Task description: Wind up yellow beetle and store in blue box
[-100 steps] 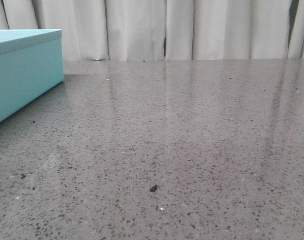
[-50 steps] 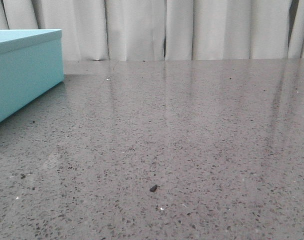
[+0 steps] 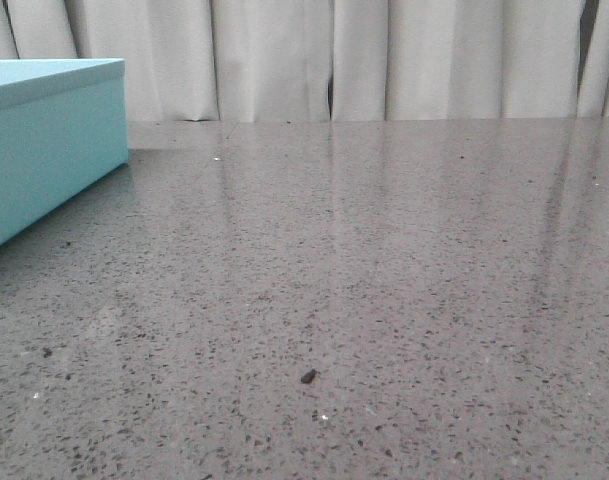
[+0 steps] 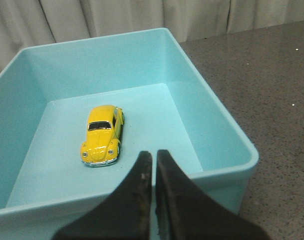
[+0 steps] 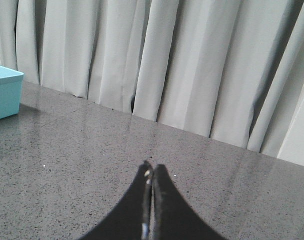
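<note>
The yellow beetle (image 4: 102, 136) stands on its wheels on the floor of the open blue box (image 4: 226, 130) in the left wrist view, nose towards the camera. My left gripper (image 4: 153, 155) is shut and empty, above the box's near wall, apart from the car. The box also shows at the far left of the front view (image 3: 49, 140) and at the edge of the right wrist view (image 5: 4, 92). My right gripper (image 5: 152, 167) is shut and empty above bare table. Neither gripper shows in the front view.
The table is a grey speckled stone top (image 3: 384, 280). White curtains (image 3: 384, 60) hang behind its far edge. A small dark crumb (image 3: 307, 376) lies near the front.
</note>
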